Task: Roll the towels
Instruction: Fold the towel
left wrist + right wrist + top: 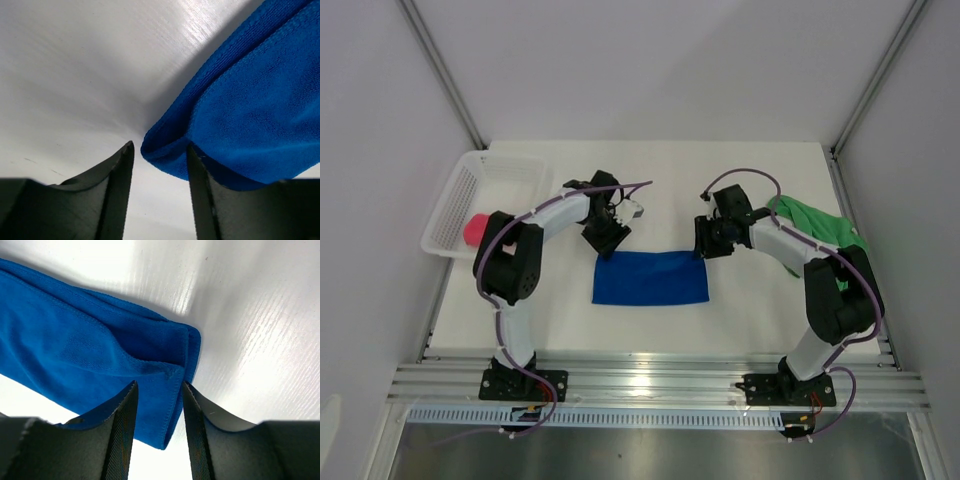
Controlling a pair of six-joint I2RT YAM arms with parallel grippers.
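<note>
The blue towel [650, 277] lies folded into a flat rectangle in the middle of the table. My left gripper [607, 236] hovers at its far left corner and is open. In the left wrist view that gripper [160, 145] has the folded corner of the blue towel [250, 100] just beyond its tips, not pinched. At the towel's far right corner my right gripper [706, 243] is also open. In the right wrist view the blue towel [75, 350] lies flat with its hemmed corner under the gap of this gripper [159, 383]. The green towel [820, 225] lies crumpled at the right. The pink-red towel [475, 228] sits in the basket.
A white mesh basket [495, 170] stands at the far left of the table, partly over its left edge. Grey walls close in the table at the back and on both sides. An aluminium rail runs along the near edge, where both arm bases are bolted.
</note>
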